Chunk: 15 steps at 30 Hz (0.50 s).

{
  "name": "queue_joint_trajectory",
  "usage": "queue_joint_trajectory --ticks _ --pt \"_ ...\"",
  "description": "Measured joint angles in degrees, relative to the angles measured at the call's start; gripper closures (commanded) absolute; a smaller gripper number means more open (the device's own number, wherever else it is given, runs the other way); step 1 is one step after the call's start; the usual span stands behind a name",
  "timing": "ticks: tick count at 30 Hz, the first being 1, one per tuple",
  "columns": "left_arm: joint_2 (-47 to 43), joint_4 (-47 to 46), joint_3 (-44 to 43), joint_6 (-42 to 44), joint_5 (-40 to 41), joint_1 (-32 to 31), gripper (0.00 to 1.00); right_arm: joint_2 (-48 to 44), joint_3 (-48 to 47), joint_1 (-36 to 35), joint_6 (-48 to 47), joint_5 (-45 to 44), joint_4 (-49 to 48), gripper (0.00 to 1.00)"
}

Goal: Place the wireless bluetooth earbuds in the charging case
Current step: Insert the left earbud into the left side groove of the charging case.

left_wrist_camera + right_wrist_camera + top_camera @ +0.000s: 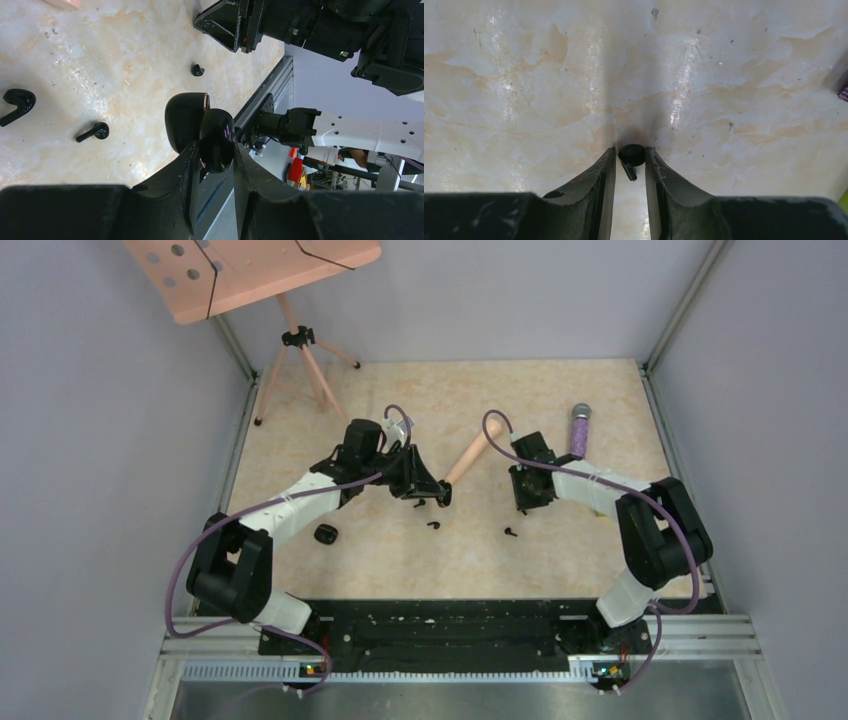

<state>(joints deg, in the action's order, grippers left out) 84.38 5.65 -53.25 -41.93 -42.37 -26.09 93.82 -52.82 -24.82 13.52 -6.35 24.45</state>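
Pinching the open charging case (182, 120) between its jaws, the left gripper (216, 147) holds it over the table (100, 50); the right gripper (630, 150) has its jaws pressed narrowly on an earbud (631, 156); a second earbud (95, 132) lies on the table, apart from the case.

We see a bench (560, 400) of glossy cream marbled with tan and peach veins, and we find plain black on the earbuds (95, 131), on the earbud (631, 155) at the right claw (630, 156), and on the glossy charging case (184, 120), which shows a thin coppery line along its seam. Both that claw and the left claw (216, 150) are matt black with pale scuffed edges, while the arms (300, 500) are white with black joints. Farther back we note a purple microphone (580, 432) with a paler head, a peach rod (468, 456) and a salmon-pink stand (250, 275) dotted with round holes
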Motion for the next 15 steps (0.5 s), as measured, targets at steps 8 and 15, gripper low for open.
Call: queue_joint_trajectory --ticks 8,15 --pt "0.00 0.02 0.00 0.00 0.00 0.00 1.00 -0.04 -0.20 0.24 -0.24 0.17 0.44 0.91" --pt "1.29 5.22 -3.34 3.41 -2.25 0.00 1.00 -2.73 0.44 0.24 0.00 2.10 3.65 0.91"
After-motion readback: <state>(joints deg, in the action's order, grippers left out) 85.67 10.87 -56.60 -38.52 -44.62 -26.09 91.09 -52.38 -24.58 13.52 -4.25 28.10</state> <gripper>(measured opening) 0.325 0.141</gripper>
